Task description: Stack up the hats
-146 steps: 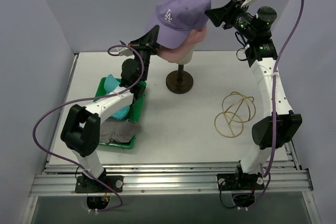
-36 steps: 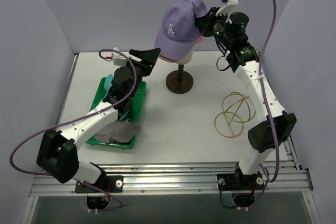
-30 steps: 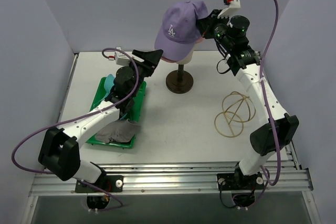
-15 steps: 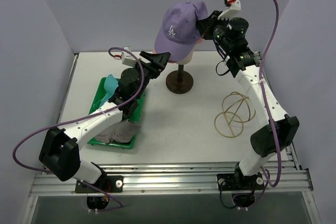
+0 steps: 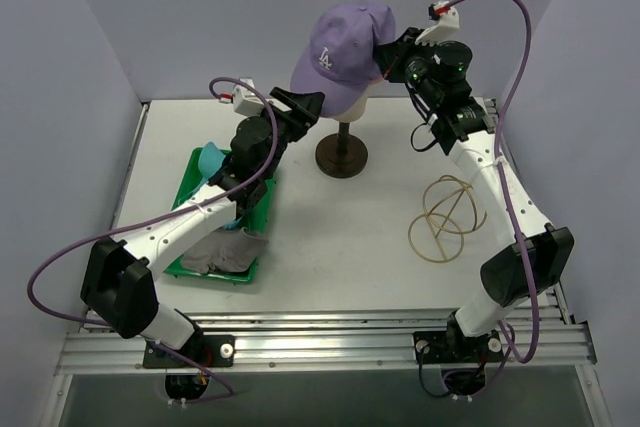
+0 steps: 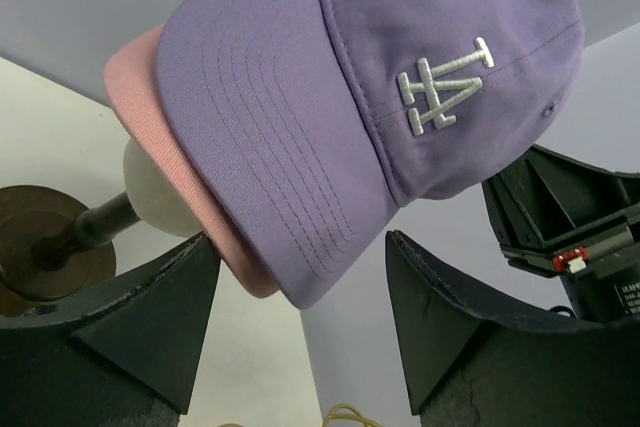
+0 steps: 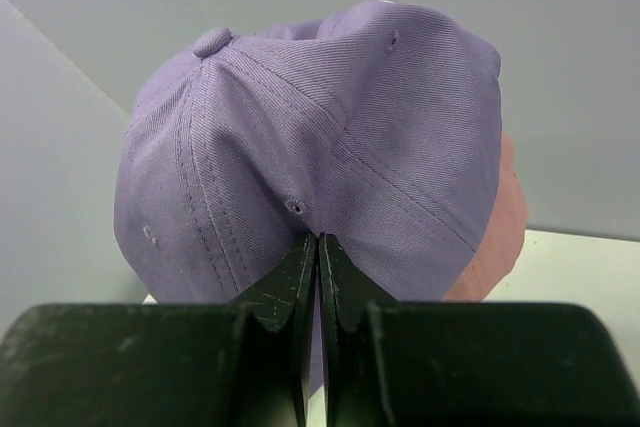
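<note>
Caps stacked on mannequin head: lavender cap over pink cap.
Brim points left, toward open left gripper facing it; right gripper pinches lavender cap's rear. Green tray holding teal hat and grey hat sits left on counter.

1. Bright, even, diffuse light fills the top view; the white table shows no glare.
2. Shadows are faint and soft-edged, as around the dark round stand base.
3. In both wrist views the lavender fabric baseball cap is sharp, its stitching and weave plain to see.
4. The left gripper's black fingers sit in shade, slightly soft at the bottom edge.
5. The right gripper's black fingers are equally dark, with pale scuffs catching light.
6. The walls lean outward in the top view, a mild wide-angle distortion.
</note>
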Tool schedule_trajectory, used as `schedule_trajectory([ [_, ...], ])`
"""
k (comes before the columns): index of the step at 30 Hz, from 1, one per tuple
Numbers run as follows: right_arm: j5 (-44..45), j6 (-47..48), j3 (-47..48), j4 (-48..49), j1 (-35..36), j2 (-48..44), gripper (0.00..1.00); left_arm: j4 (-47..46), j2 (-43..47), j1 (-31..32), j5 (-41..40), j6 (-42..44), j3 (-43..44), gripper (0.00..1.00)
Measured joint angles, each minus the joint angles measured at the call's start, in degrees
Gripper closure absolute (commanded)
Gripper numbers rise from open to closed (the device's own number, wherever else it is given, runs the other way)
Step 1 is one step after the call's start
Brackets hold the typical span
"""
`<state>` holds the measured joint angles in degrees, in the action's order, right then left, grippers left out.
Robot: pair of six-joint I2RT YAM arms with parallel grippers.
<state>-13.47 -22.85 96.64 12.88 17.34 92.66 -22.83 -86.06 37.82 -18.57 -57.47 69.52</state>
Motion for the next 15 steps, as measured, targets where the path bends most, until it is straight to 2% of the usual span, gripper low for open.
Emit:
schedule_trajectory([
  [7, 0.1, -1.4, -2.4, 0.7, 0.7, -1.3, 0.97, 1.8, 0.0, -2.2, -0.3, 1.1, 1.3, 0.27],
  [10, 0.2, -1.4, -3.0, 0.6, 1.2, -1.3, 0.88, 2.2, 0.0, -4.3, 0.3, 1.2, 1.4, 0.29],
  [11, 0.2, -1.4, -3.1, 0.5, 1.4, -1.3, 0.81, 2.2, 0.0, -5.1, 0.6, 1.2, 1.5, 0.29],
  [15, 0.7, -0.3, -3.1, -0.3, 1.5, -1.6, 0.71, 2.4, -0.1, -8.5, 2.9, 1.2, 2.1, 0.31],
])
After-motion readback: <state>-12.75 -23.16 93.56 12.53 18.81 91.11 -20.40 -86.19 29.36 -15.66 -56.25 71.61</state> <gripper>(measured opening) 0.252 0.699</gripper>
